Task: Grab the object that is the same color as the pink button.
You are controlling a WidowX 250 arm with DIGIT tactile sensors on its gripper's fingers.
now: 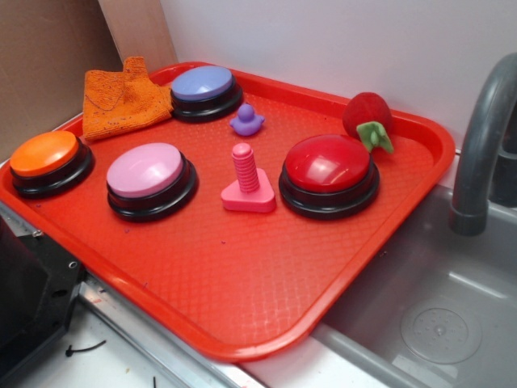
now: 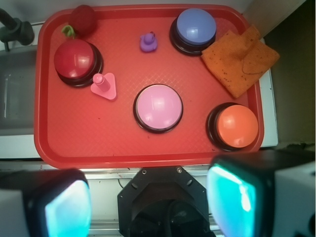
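1. seen from the wrist camera, the gripper (image 2: 150,205) has two wide fingers with glossy teal-lit pads (image 2: 232,197) set in black frames.
2. pale grey-white casing backs each finger at the outer edges.
3. between the fingers sits a black octagonal mount (image 2: 163,197), studded with small screws around a dark round recess.
4. in the exterior view, a black angular part of the robot (image 1: 32,303) fills the lower left corner.

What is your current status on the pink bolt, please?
Gripper open, high above tray. Pink bolt upright, untouched, between pink button and red button. Nothing blocking.
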